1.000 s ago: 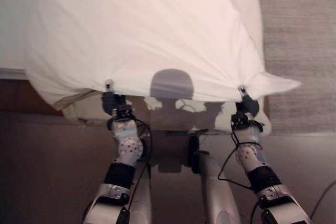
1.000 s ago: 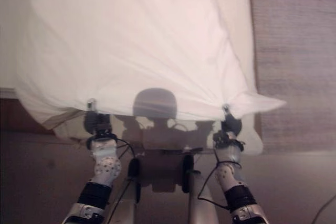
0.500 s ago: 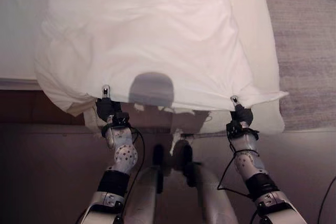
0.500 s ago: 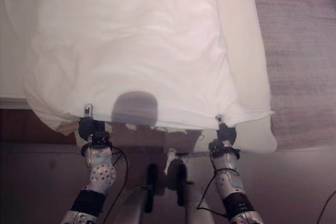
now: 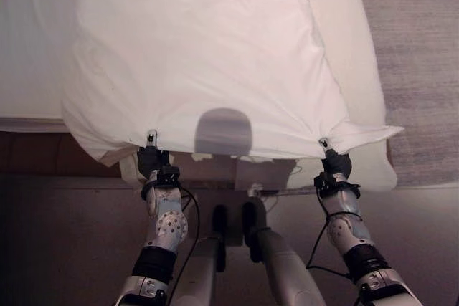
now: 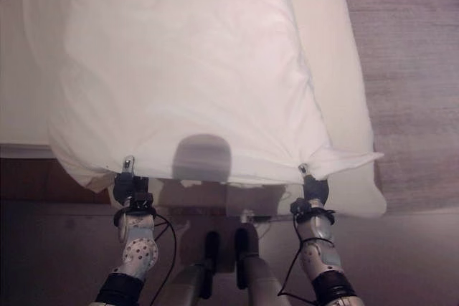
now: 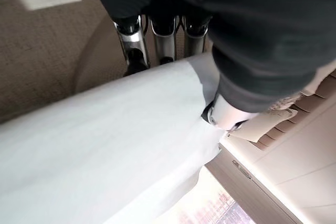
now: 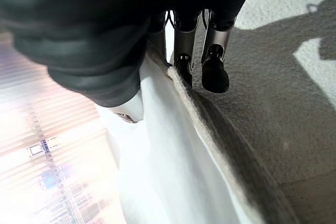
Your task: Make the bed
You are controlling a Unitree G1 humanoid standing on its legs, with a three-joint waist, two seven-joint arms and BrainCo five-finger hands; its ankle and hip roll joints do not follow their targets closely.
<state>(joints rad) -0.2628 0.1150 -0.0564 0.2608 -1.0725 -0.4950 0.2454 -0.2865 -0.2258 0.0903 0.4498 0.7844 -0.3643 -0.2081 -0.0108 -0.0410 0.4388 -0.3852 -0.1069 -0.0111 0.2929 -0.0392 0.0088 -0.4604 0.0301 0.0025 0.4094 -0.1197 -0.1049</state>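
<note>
We hold the white duvet [image 5: 208,55] by its near edge, one hand at each corner. Our left hand [image 5: 149,157] pinches the cloth at the left corner, and in the left wrist view the fingers [image 7: 131,38] curl under the fold with the thumb pressed down from above. Our right hand [image 5: 331,159] pinches the right corner the same way, fingers [image 8: 214,66] hooked under the hem. The duvet lies spread over the bed [image 5: 32,69], its near edge lifted just off the foot of the mattress. It sits toward the right side of the bed, leaving a bare strip of sheet along the left edge, while a loose point of cloth sticks out past our right hand toward the carpet [image 5: 419,48].

The main risk, as we judge it, is a slip. Each grip takes only a small bite of cloth, so a sharp tug could pull a corner free. Uneven pulling could also skew the cover further right, and lowering too early could leave the near edge bunched at the foot.
</note>
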